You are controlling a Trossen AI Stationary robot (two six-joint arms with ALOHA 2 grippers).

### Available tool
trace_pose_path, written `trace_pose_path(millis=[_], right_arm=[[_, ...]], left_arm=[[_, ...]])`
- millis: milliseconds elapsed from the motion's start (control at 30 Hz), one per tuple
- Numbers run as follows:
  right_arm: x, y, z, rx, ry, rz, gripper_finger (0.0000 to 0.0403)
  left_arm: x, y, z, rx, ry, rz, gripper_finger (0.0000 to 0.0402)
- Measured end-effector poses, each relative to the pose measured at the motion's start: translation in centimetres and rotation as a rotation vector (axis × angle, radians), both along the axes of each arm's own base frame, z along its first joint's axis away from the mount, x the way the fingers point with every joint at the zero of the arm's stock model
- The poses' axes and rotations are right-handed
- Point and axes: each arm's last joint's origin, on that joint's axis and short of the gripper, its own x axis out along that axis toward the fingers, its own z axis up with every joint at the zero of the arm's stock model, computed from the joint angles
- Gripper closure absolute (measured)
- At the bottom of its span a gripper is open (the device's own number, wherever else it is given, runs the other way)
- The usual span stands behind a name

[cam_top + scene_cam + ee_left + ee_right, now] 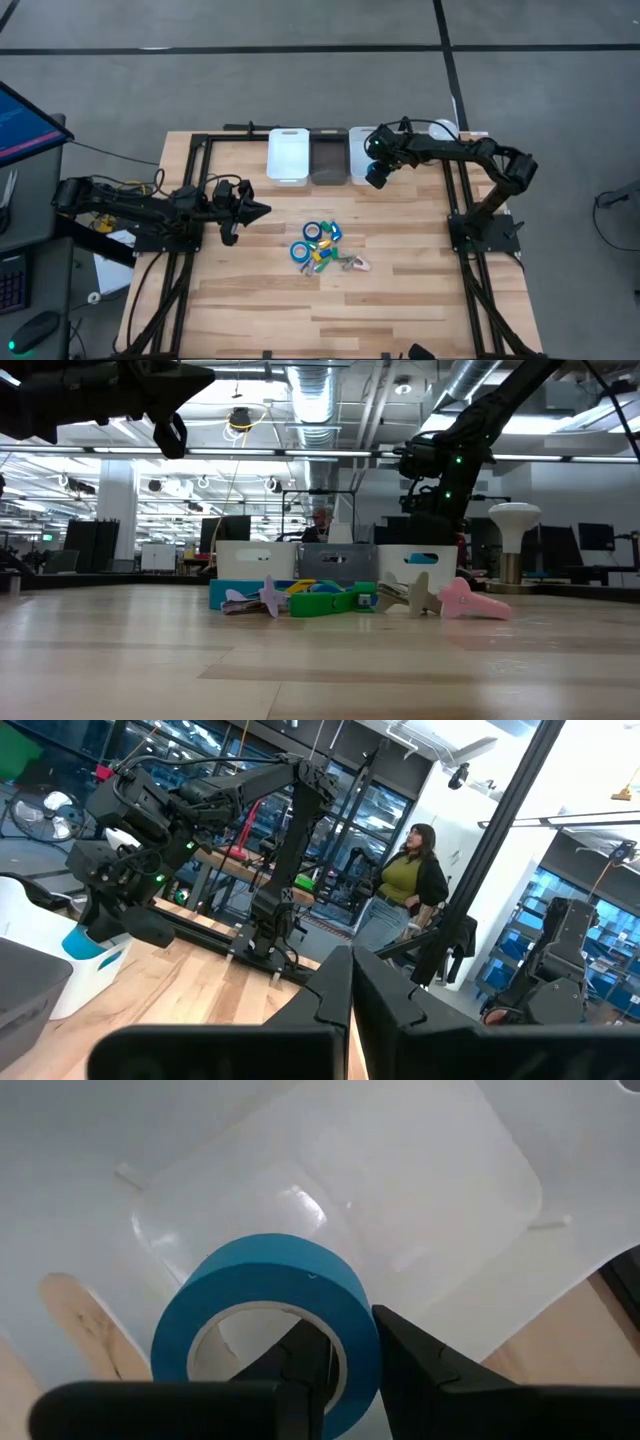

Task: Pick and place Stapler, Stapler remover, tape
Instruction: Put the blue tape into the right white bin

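My right gripper (377, 170) hangs over the rightmost white bin (358, 140) at the table's far edge, shut on a blue roll of tape (265, 1295). Two more blue tape rolls (313, 231) lie on the table's middle in a heap with small green and yellow blocky staplers (330, 600) and pale pink stapler removers (470, 600). My left gripper (262, 211) is shut and holds nothing; it hovers left of the heap, pointing toward the table's right. My right gripper pinches the tape roll's wall (362, 1342) with one finger (305, 1355) inside the pale core and the other (425, 1360) outside on the blue band. The fingers slant down from above. The roll hangs lifted clear over the bin's bare floor (400, 1190).
Beside the right bin stand a dark grey bin (328, 155) and another white bin (287, 155). A black frame (200, 150) runs along the table's sides. A person (405, 885) stands in the room beyond. Bare wood lies toward the near edge (330, 320).
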Motion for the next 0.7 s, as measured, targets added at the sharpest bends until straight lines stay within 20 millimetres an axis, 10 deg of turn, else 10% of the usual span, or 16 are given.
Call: trace_pose_path(millis=[700], right_arm=[[-0.25, 0.01, -0.09, 0.017, 0.015, -0.019, 0.0335]], left_arm=[[0.0, 0.0, 0.0, 0.0, 0.0, 0.0, 0.0398]])
